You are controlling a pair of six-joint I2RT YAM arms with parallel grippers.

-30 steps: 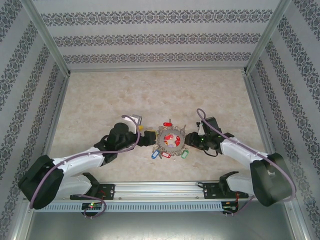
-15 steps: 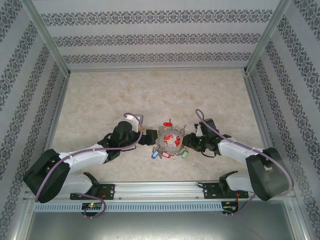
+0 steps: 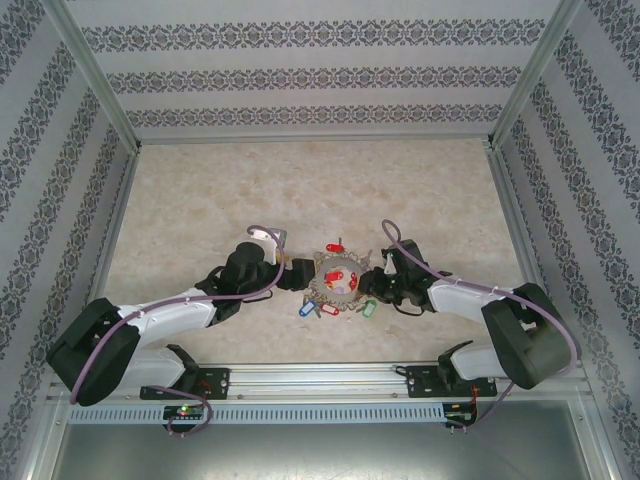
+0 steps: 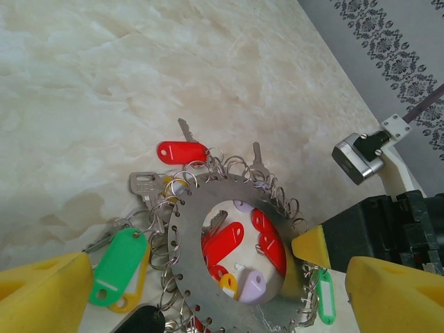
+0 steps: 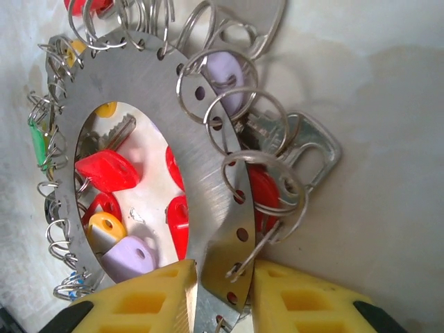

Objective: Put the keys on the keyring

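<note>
**Holding arrangement.** The right tool (image 5: 218, 288) is closed narrow on the rim of the keyring (image 5: 211, 229). Its two yellow pads (image 5: 139, 298) press the flat steel plate from either side, next to a row of punched holes. This grip probably serves to steady the plate so that the other arm can work on it. Seen from above, the two arms face each other across the keyring (image 3: 338, 280), which sits near the front of the table (image 3: 300, 190).

**Left tool.** The left tool (image 4: 215, 305) stands wide and holds nothing. The near rim of the keyring (image 4: 222, 193) lies between its pads (image 4: 41, 291) and just ahead of them, without visible contact.

**Keys.** A red-tagged key (image 4: 182, 151) lies on the table just beyond the far rim, against the small split rings. A green-tagged key (image 4: 118, 267) lies beside the left rim, close to the left pad. Whether either one is already hooked on cannot be told — the split rings crowd too closely.

**Next step, as judged.** The left tool is best placed to take the green-tagged key; the tag offers a broader hold than the blade.
</note>
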